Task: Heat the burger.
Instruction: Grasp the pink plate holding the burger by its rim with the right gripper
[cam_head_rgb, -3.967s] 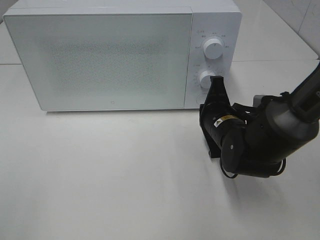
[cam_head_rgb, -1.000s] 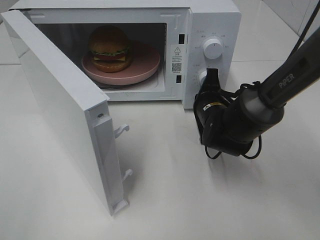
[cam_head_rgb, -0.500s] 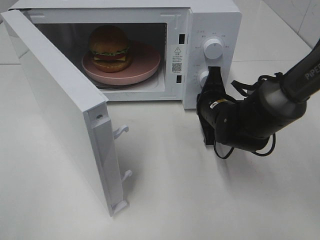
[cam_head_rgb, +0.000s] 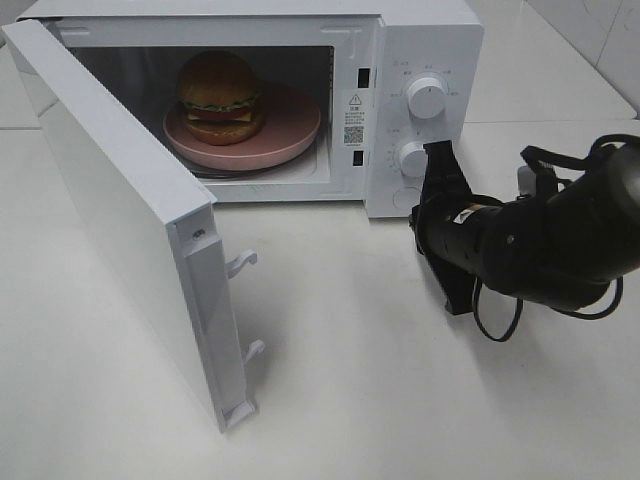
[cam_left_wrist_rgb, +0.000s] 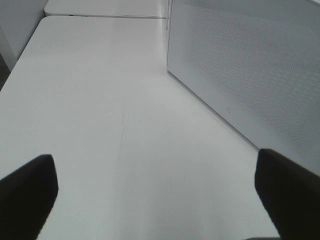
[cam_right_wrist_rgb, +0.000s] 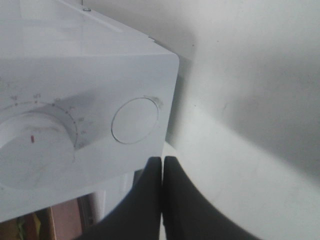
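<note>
The burger (cam_head_rgb: 220, 95) sits on a round pink plate (cam_head_rgb: 295, 130) inside the white microwave (cam_head_rgb: 425, 40). The microwave's door (cam_head_rgb: 110, 200) stands swung wide open to the left. My right gripper (cam_head_rgb: 438, 162) is shut and empty, just in front of the control panel's lower right corner, beside the lower dial (cam_head_rgb: 414, 158). In the right wrist view its closed fingertips (cam_right_wrist_rgb: 162, 167) point at the panel just below the round button (cam_right_wrist_rgb: 135, 120). My left gripper (cam_left_wrist_rgb: 155, 185) is open and empty over bare table, beside the door's outer face (cam_left_wrist_rgb: 250, 65). It is out of the exterior view.
The upper dial (cam_head_rgb: 426, 97) sits above the lower one on the panel. The open door reaches far out over the table's left front, with its latch hooks (cam_head_rgb: 245, 262) facing right. The right arm's body (cam_head_rgb: 540, 250) lies right of the microwave.
The microwave door was shut four seconds ago and now stands open with the burger showing. Over the last second my right arm has drawn back to the right.
</note>
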